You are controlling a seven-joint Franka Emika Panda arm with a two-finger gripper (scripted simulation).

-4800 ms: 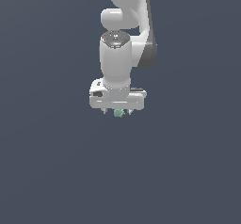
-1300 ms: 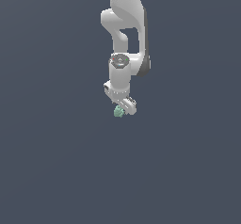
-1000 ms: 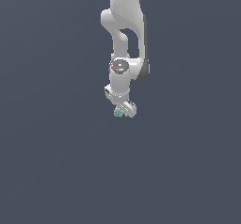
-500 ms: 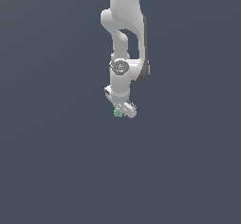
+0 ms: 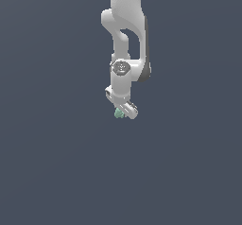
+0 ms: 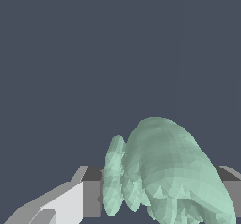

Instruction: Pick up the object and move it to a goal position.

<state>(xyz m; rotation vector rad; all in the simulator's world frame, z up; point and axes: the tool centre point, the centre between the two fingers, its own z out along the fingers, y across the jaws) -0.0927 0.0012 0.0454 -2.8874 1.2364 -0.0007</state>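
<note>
The object [image 5: 118,113] is a tiny pale mint-green knobbly lump. It sits at the tip of my white gripper [image 5: 121,111], below the arm in the middle of the exterior view. The gripper is shut on it and it still rests on the dark ground. In the wrist view the object [image 6: 164,171] fills the space between my two grey fingers [image 6: 89,192], which press on it from both sides. The gripper hand is turned at an angle to the exterior view.
The white arm [image 5: 125,35] hangs down from the top of the exterior view. All around is plain dark grey ground with nothing else showing.
The arm has drawn farther from the exterior camera and turned its wrist, and the gripper has closed on the object. In the last half second it has barely moved.
</note>
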